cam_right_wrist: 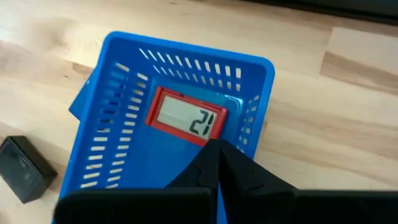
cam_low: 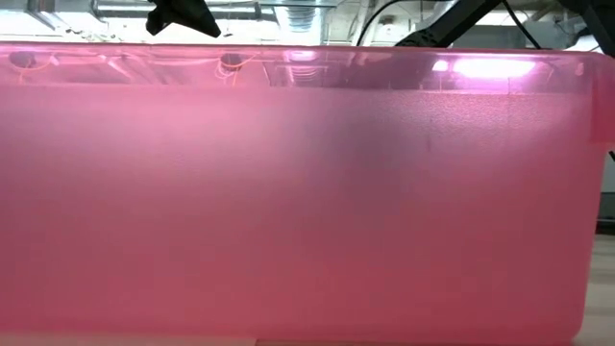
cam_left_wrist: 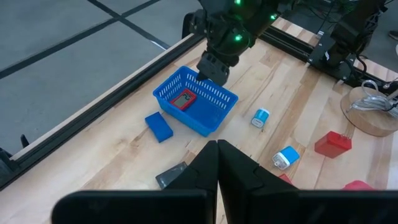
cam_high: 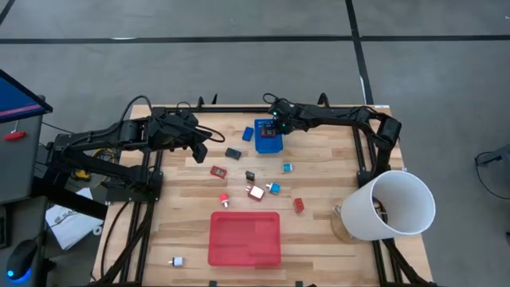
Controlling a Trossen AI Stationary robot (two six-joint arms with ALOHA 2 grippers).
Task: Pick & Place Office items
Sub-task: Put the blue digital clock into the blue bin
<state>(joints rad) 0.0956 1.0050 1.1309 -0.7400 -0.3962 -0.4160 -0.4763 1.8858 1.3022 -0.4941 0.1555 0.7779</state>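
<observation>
Digits "21" on red-framed display (cam_right_wrist: 186,118) in blue bin (cam_right_wrist: 112,168), right gripper (cam_right_wrist: 217,152) above, both jaws clenched empty.

left tool (cam_left_wrist: 217,155) closed, right tool (cam_right_wrist: 219,155) closed

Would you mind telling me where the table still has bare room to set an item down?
The red tray is bare. Bare wood lies between it and the white bucket, and left of it, apart from one small white piece. It is crowded between the tray and the blue bin, where the right gripper hovers.
</observation>
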